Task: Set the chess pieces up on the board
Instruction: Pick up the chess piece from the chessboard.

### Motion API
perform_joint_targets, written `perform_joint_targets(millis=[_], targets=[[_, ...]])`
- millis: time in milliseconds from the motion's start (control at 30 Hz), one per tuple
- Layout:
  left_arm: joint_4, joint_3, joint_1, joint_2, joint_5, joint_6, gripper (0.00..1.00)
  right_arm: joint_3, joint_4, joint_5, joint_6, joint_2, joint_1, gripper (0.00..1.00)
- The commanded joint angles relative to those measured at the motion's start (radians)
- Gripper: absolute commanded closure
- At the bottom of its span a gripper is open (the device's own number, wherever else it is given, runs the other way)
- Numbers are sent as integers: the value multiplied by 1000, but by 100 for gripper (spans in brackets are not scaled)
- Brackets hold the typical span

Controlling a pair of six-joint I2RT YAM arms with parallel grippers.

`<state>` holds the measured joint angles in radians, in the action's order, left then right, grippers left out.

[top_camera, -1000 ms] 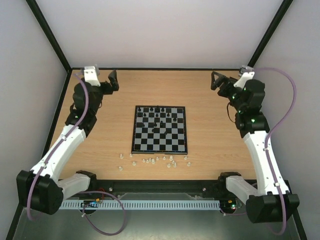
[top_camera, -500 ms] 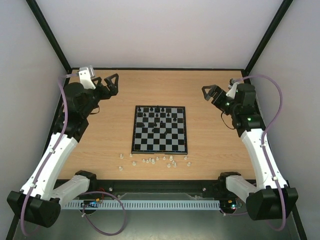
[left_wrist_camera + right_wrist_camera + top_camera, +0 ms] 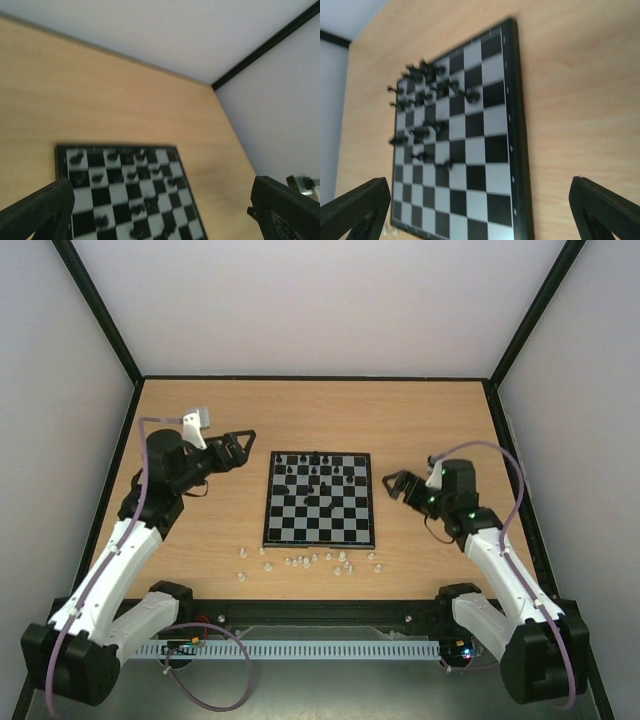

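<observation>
The board [image 3: 322, 528] lies in the middle of the wooden table. Several black chess pieces [image 3: 314, 473] stand scattered on its far half. Several white chess pieces [image 3: 300, 561] lie loose on the table just in front of its near edge. My left gripper [image 3: 238, 446] hovers left of the board's far left corner, open and holding nothing. My right gripper [image 3: 396, 483] hovers just right of the board's right edge, also open and holding nothing. The left wrist view looks down on the board [image 3: 86, 192] and blurred black pieces [image 3: 136, 175] between its fingers [image 3: 42, 210]. The right wrist view shows the board [image 3: 496, 150] and black pieces [image 3: 422, 95].
Black frame posts and pale walls close in the table on the left, right and far sides. A black rail with cabling [image 3: 320, 615] and both arm bases run along the near edge. Bare wood [image 3: 320, 415] lies beyond the board and on both sides of it.
Both arms swung in from the far corners toward the board. The left gripper moved right and nearer, the right gripper left and nearer. Both stayed open. No piece has moved.
</observation>
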<state>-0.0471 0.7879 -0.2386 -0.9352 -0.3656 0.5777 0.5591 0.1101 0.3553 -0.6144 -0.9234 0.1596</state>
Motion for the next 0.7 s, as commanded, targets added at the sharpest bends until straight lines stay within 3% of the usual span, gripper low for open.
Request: perform_joint_targets(millis=[0, 267, 467, 667], targets=[[82, -93, 3, -69, -147, 41, 0, -95, -85, -2, 6, 72, 63, 1], [19, -108, -88, 41, 76, -42, 1, -191, -72, -12, -15, 248, 92, 1], [-35, -62, -99, -46, 152, -35, 1, -196, -66, -6, 4, 205, 93, 1], [46, -91, -132, -47, 189, -13, 0, -177, -20, -7, 20, 199, 92, 1]])
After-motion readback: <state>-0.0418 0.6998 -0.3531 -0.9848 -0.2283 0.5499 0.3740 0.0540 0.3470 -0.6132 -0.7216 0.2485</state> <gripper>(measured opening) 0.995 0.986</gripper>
